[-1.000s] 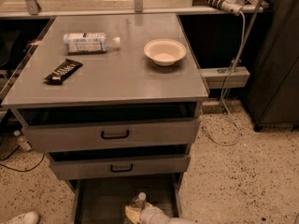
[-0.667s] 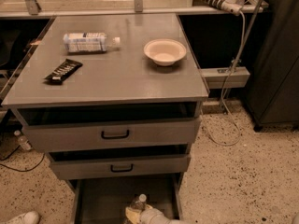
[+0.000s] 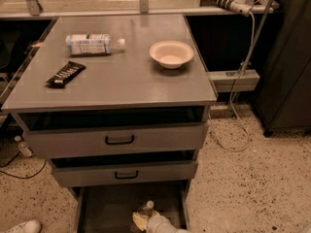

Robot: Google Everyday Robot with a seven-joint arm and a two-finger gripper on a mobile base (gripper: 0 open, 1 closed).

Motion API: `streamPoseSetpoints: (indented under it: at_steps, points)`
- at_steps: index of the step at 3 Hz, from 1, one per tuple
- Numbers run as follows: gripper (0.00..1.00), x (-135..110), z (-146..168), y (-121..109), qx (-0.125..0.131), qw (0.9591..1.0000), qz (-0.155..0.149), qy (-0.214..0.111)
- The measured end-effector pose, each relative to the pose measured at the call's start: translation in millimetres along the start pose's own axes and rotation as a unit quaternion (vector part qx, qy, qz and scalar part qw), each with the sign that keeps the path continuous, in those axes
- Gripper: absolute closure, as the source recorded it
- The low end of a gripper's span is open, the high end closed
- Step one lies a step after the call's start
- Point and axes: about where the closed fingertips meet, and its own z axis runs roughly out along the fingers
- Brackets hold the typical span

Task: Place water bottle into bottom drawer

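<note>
Water bottle [image 3: 147,208] gripped by end effector [image 3: 142,220], low inside bottom drawer [image 3: 109,208].

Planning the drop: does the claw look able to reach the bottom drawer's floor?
Probably yes: the bottom drawer is pulled out, and the claw, at the water bottle, sits low over its floor with nothing visible between.

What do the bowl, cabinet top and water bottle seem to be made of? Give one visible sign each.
Bowl: probably paper or foam; matte cream, thin rim. Cabinet top: likely painted metal; smooth grey, dull sheen. Water bottle: apparently clear plastic, white cap; it sits in the tool's grip, at the open bottom drawer.
</note>
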Motion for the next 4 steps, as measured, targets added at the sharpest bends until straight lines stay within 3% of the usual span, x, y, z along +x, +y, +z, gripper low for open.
streamPoseSetpoints:
  at_steps: [1, 4]
  points:
    - [1.0, 4, 13, -12, 0.009, 1.0, -0.002, -0.002]
    - [1.0, 16, 39, -42, 0.068, 0.9974, -0.015, -0.021]
